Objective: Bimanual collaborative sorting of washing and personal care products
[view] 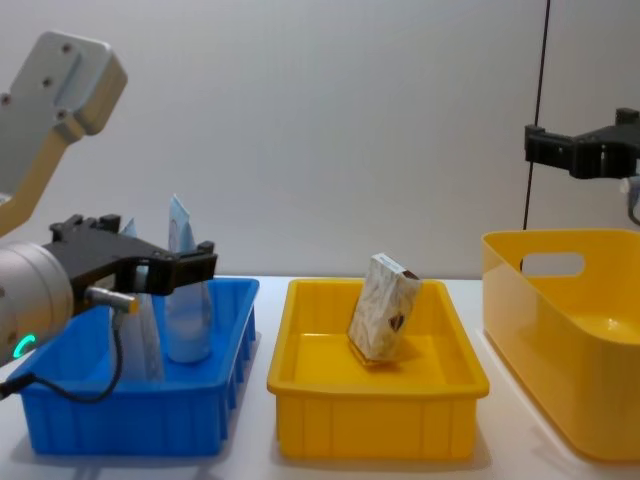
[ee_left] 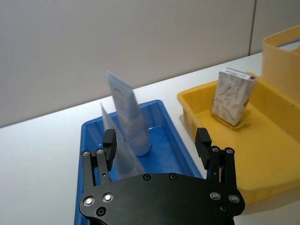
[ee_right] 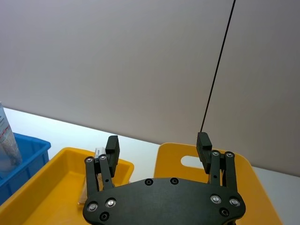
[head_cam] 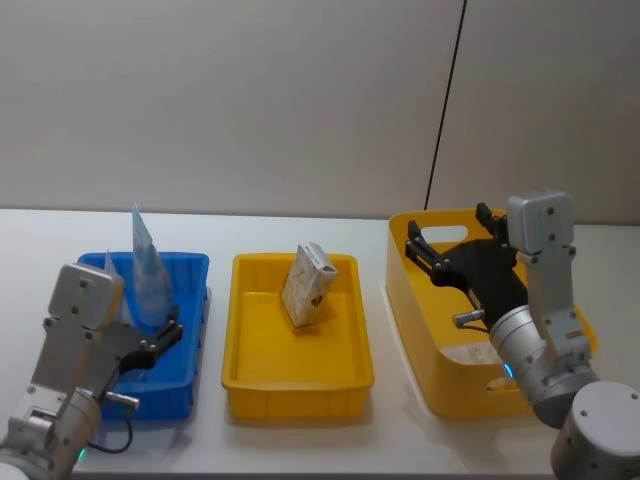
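Left gripper (ee_left: 156, 140) hangs spread and empty near the pouch (ee_left: 129, 117) left of the tray (head_cam: 300, 395), carton (head_cam: 307, 287) leans in the tray, right gripper (ee_right: 157, 141) gapes empty right of it; seems between picks, next means fetching another product.

Setting: a robotics lab or test cell, laid out as a sorting bench. Indicators:

1. The table (head_cam: 300, 450) is a plain white surface. It carries three plastic containers in one row: a blue bin (head_cam: 192, 266), a yellow tray (head_cam: 298, 400) and a yellow tub (head_cam: 440, 380) (with a handle slot in its wall).
2. The wall (head_cam: 250, 100) behind is bare grey panelling. A thin black cable (head_cam: 445, 110) runs down it.
3. The left arm (view: 30, 290) has a bare metal housing, a lit green indicator and a loose black lead.
4. Contents are packaged goods: pouches (head_cam: 148, 270) stand in the blue bin, and one carton (head_cam: 305, 285) leans in the tray.
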Controlling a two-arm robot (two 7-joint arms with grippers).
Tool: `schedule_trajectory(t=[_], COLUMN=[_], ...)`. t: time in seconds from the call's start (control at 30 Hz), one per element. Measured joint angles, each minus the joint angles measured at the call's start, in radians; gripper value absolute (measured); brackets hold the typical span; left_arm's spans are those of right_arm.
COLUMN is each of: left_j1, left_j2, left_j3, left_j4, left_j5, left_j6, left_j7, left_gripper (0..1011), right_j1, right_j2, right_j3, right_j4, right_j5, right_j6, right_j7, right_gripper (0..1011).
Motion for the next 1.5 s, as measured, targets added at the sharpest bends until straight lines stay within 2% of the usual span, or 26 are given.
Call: schedule_trajectory(t=[0.43, 0.8, 1.13, 1.5], left_j1=[-0.004, -0.049, -0.105, -0.162], left_j2=[-0.031, -0.056, -0.078, -0.092], left_j3=[-0.046, -0.051, -0.048, -0.043], left_j4=[0.019, 0.085, 0.173, 0.271], left_j5=[-0.012, -0.013, -0.009, 0.003], left_j6=[0.083, 0.114, 0.117, 0.090], left_j7=[0.046, 0.038, 0.015, -0.017], left_gripper=[1001, 1001, 1001, 1001], right_j1=[-0.001, -0.002, -0.002, -0.002], right_j2=[0.000, 0.000, 0.000, 0.000], right_j3=[-0.002, -0.003, -0.003, -0.003], right_j4=[-0.004, -0.005, -0.006, -0.006], right_j5=[0.002, 0.003, 0.004, 0.004], right_j6=[-0.006, -0.008, -0.009, -0.010], right_j7=[0.010, 0.013, 0.014, 0.014], right_gripper=[1004, 1004, 1004, 1004])
